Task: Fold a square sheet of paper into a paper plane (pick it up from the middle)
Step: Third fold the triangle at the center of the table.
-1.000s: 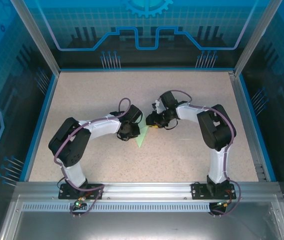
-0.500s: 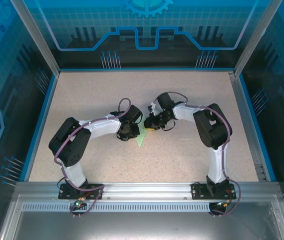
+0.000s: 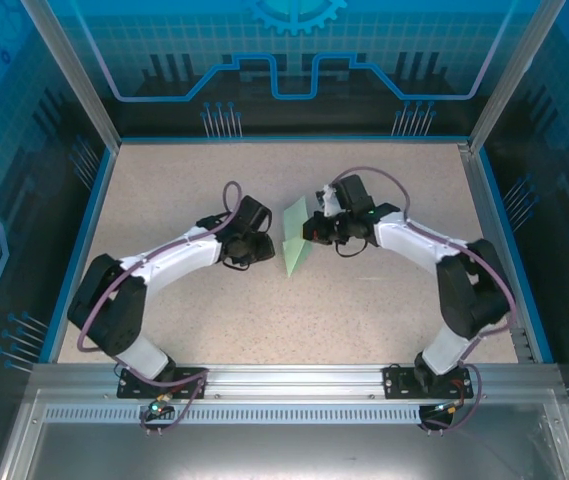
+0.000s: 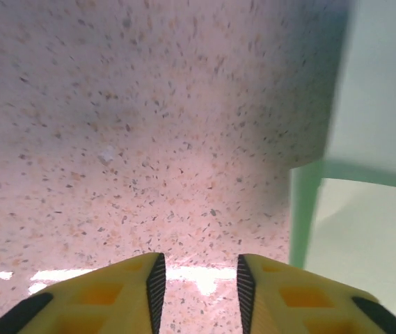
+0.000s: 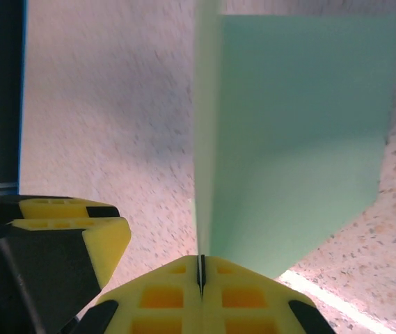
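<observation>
Green paper (image 5: 295, 139), near edge hidden btwn clamped R jaws

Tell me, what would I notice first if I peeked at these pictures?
The pale green paper jumps out first, folded and held up over the middle of the speckled table between the two robot arms. The right claw is pinched shut on the paper's edge. The left claw is open just beside the paper, holding nothing.
</observation>
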Available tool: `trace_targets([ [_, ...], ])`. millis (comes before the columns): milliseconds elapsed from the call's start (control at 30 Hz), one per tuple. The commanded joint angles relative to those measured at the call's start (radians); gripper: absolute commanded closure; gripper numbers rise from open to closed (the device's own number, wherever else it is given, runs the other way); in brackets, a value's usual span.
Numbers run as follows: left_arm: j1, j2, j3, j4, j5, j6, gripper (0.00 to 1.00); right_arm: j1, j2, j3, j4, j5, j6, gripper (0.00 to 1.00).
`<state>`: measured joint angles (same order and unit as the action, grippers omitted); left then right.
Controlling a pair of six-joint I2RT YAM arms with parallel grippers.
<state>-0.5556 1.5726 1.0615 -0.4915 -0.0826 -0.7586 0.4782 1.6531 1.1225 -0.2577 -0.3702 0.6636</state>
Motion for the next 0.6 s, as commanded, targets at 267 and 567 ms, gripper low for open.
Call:
trace_targets([
  [267, 0.058, -0.183, -0.131, 0.136, 0.05, 0.142, 0.3, 0.114, -0.073, -0.001, -0.097, 0.315, 0.288, 0.98],
  [567, 0.038, -0.191, -0.29, 0.487, 0.153, 0.376, 0.23, 0.159, 0.057, 0.045, -0.116, 0.438, 0.634, 1.0],
])
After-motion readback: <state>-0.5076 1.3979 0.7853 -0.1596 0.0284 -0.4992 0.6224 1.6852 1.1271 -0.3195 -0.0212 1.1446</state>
